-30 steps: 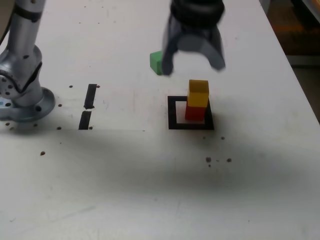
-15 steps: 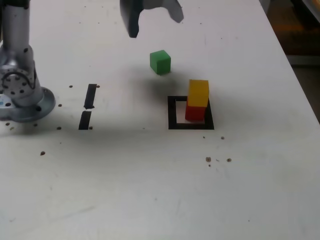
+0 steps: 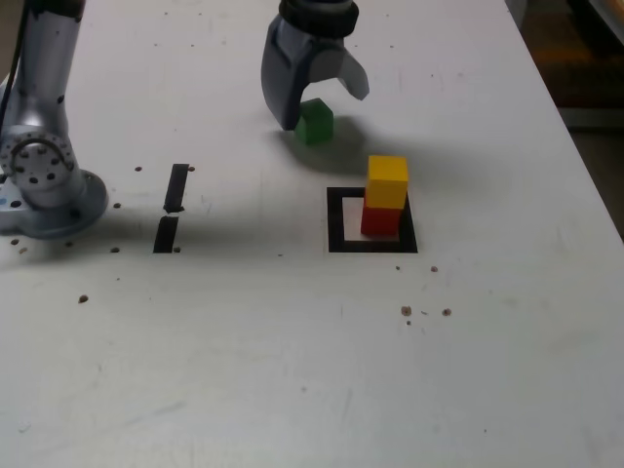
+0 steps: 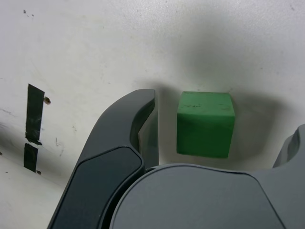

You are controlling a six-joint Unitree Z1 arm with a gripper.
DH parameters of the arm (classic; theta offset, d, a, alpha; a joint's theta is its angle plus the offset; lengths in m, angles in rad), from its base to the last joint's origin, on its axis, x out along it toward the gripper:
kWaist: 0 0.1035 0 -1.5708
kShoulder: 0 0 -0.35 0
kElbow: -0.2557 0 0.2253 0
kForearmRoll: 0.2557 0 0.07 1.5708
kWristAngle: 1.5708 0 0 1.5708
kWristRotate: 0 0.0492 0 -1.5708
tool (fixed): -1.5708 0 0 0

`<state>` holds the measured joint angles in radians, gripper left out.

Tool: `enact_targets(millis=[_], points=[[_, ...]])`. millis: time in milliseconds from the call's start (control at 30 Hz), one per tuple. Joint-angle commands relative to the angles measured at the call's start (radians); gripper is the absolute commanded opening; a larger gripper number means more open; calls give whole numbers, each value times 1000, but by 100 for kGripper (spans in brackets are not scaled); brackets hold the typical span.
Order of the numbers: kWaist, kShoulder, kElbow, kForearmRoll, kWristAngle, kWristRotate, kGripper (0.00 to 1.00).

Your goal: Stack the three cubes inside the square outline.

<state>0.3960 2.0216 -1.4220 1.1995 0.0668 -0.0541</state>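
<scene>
Reading across the exterior view from its left, you have the arm's silver base (image 3: 44, 180) bolted to the white table (image 3: 292, 370), dark specks scattered round it. Next come two short black tape strips (image 3: 172, 208), set end to end, well apart from everything else; the wrist view shows them too (image 4: 32, 128). Past those, your gripper (image 3: 317, 102) hangs over the table's far half with its jaws spread wide and nothing clamped between them. The green cube (image 3: 315, 123) sits on the table in the gap between the jaws; in the wrist view the green cube (image 4: 206, 124) stands clear of the one dark finger (image 4: 143, 129) you can see whole, a strip of bare table showing between them, and the opposite finger only shows as a grey edge at the frame's side, so contact there cannot be told. Toward the exterior view's right and nearer the camera lies the square outline (image 3: 336, 219) of black tape. Inside it, hard toward its right-hand side, the red cube (image 3: 380, 220) rests on the white centre with the yellow cube (image 3: 387, 181) stacked squarely on top, touching. Green cube is outside the outline, near it
</scene>
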Motion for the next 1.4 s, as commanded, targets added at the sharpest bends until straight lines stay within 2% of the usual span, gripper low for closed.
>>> enact_targets(millis=[0, 133, 400, 600, 1133, 1267, 1367], points=[[1, 3, 2, -2, -8, -5, 90], [2, 12, 3, -3, -25, -13, 81], [14, 33, 1, -4, -35, -20, 49], [20, 35, -4, -9, -38, -28, 33], [23, 24, -6, 3, -46, -26, 18], [20, -27, -43, 89, -34, -24, 16], [6, -87, -126, 230, -19, 0, 16]])
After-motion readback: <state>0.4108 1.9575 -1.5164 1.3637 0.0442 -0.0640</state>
